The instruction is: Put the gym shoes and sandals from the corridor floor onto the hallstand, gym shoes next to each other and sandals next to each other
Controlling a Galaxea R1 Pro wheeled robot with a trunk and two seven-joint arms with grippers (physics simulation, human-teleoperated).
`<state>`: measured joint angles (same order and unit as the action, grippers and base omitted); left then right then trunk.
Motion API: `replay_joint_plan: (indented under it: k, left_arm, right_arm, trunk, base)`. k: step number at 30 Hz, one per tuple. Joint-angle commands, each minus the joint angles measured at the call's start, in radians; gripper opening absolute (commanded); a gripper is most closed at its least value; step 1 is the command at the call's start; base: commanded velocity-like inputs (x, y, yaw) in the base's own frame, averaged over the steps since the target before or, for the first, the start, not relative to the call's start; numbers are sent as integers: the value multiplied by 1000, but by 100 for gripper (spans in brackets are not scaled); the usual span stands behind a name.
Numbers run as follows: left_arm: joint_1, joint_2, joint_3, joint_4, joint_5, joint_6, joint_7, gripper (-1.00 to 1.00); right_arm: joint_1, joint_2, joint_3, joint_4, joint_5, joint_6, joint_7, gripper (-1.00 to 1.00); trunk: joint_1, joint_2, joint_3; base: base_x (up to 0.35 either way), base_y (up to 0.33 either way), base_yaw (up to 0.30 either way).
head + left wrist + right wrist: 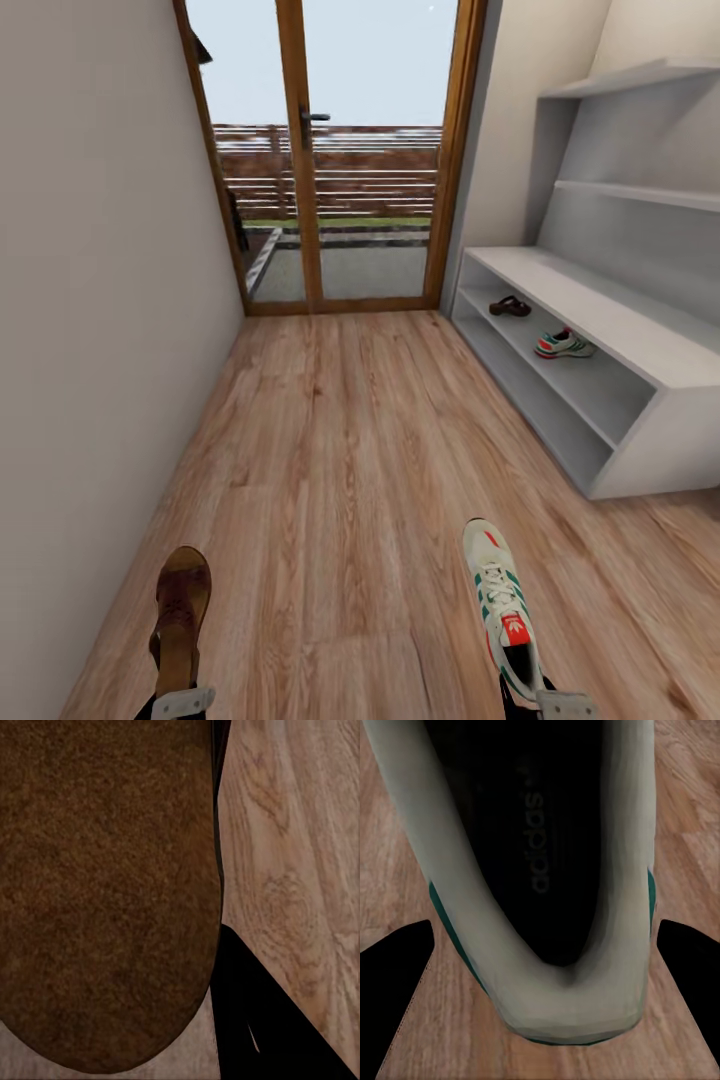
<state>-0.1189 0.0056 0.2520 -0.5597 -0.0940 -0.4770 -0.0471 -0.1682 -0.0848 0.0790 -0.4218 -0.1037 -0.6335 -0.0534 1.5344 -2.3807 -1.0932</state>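
**Rack shelf and floor**

The rack (640,350) carries a sandal (510,306) and a gym shoe (563,345) on its upper open shelf, near each other but apart. The wood floor (340,450) runs beyond the fingers to the glass door (330,150).

Left gripper (182,703): pale grey plate with screws over black body. Right gripper (566,706) alike (fingers render flat black).

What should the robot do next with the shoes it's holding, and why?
Probably roll forward toward the hallstand. The left gripper holds a sandal and the right gripper holds a gym shoe, both over the floor. Their partners, the other sandal and the other gym shoe, already sit on its shelf, far ahead.
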Motion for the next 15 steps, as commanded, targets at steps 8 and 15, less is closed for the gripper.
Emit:
replay_joint_plan:
  k: [8,15]
  left_arm:
    - [-1,-1,8,0,-13,-3,-4,-100]
    - [-1,-1,8,1,-13,-3,-4,-100]
  right_arm:
    - [-1,-1,8,0,-10,-3,-5,-100]
    - [-1,-1,8,0,-10,-3,-5,-100]
  trunk:
    - [0,0,-1]
    - [0,0,-1]
  base:
    - [338,0,0]
    - [338,0,0]
